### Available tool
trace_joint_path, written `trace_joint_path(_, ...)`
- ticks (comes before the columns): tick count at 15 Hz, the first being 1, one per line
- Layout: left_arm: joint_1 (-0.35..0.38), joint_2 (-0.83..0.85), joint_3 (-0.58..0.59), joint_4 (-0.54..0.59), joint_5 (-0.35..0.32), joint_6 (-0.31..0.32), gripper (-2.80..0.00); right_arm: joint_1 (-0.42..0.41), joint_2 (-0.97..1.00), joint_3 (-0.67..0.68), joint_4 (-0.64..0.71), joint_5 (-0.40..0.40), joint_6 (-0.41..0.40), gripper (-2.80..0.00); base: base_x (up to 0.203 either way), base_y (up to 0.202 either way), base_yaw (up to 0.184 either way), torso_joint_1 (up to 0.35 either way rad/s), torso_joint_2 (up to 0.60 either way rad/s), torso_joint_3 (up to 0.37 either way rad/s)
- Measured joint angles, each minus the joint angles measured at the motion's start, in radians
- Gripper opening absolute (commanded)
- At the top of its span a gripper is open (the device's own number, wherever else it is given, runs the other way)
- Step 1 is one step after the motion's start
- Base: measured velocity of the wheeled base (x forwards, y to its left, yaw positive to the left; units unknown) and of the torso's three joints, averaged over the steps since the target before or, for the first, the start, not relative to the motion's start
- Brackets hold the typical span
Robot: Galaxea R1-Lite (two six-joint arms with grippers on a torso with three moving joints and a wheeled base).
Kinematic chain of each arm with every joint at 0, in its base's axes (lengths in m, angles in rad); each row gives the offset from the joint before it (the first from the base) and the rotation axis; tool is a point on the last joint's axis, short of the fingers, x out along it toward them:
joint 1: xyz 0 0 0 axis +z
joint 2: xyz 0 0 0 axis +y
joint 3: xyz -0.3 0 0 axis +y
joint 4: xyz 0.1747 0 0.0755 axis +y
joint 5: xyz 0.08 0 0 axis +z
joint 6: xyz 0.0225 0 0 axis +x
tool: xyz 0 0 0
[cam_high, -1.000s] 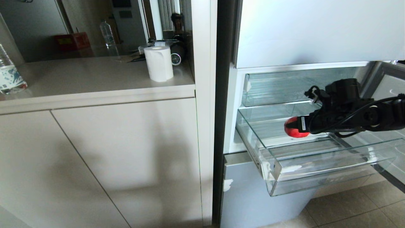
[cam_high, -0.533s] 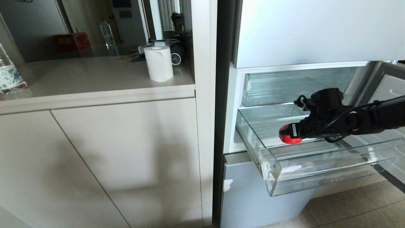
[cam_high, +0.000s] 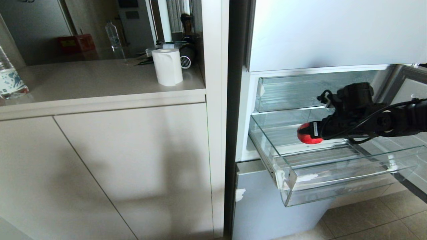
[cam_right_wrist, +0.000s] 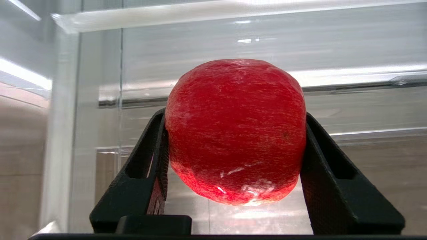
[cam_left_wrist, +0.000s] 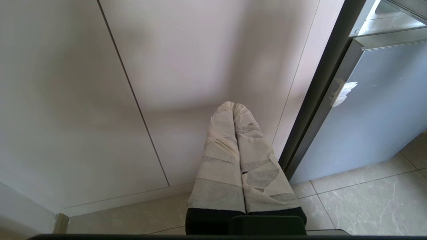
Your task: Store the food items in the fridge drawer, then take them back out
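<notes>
A small round red fruit, one of the food items, hangs over the left part of the pulled-out clear fridge drawer, a little above its ribbed floor. My right gripper reaches in from the right and is shut on it. In the right wrist view both black fingers press the sides of the red fruit, with the drawer's clear wall behind. My left gripper is parked low before the cabinet doors, its tape-wrapped fingers shut together on nothing.
A clear flat-fronted bin sits above the drawer. The silver-blue lower panel is below it, and the open fridge door stands at the right. On the counter to the left stand a paper roll and a bottle.
My right gripper, still holding the red fruit, dipped down and to the left over the drawer, then came back up to nearly where it was. The left arm has kept still.
</notes>
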Motion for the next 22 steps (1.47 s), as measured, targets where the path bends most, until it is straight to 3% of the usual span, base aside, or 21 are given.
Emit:
trace_joint_path(1,0.000,0.000,0.000,0.000,0.000,0.000,-2.80,-0.001,-0.008,0.008,0.000,0.000,0.000,-2.80,0.000,0.000,0.000,0.000,0.00,0.000)
trace_joint_path(2,0.000,0.000,0.000,0.000,0.000,0.000,-2.80,-0.001,-0.013,0.021,0.001,0.000,-0.003,0.00,0.000,0.000,0.000,0.000,0.00,0.000)
trace_joint_path(10,0.000,0.000,0.000,0.000,0.000,0.000,-2.80,0.000,0.033,0.029,-0.011,-0.004,0.019,0.00,0.000,0.000,0.000,0.000,0.00,0.000)
trace_joint_path(11,0.000,0.000,0.000,0.000,0.000,0.000,-2.80,-0.001,0.021,0.030,-0.011,-0.005,0.020,-2.80,0.000,0.000,0.000,0.000,0.00,0.000)
trace_joint_path(16,0.000,0.000,0.000,0.000,0.000,0.000,-2.80,-0.034,-0.223,0.133,-0.011,-0.023,0.041,-2.80,0.000,0.000,0.000,0.000,0.00,0.000)
trace_joint_path(20,0.000,0.000,0.000,0.000,0.000,0.000,-2.80,-0.143,-0.543,0.408,-0.012,-0.031,0.037,-2.80,0.000,0.000,0.000,0.000,0.00,0.000)
trace_joint_path(22,0.000,0.000,0.000,0.000,0.000,0.000,-2.80,-0.250,-0.723,0.582,-0.017,-0.033,0.035,-2.80,0.000,0.000,0.000,0.000,0.00,0.000)
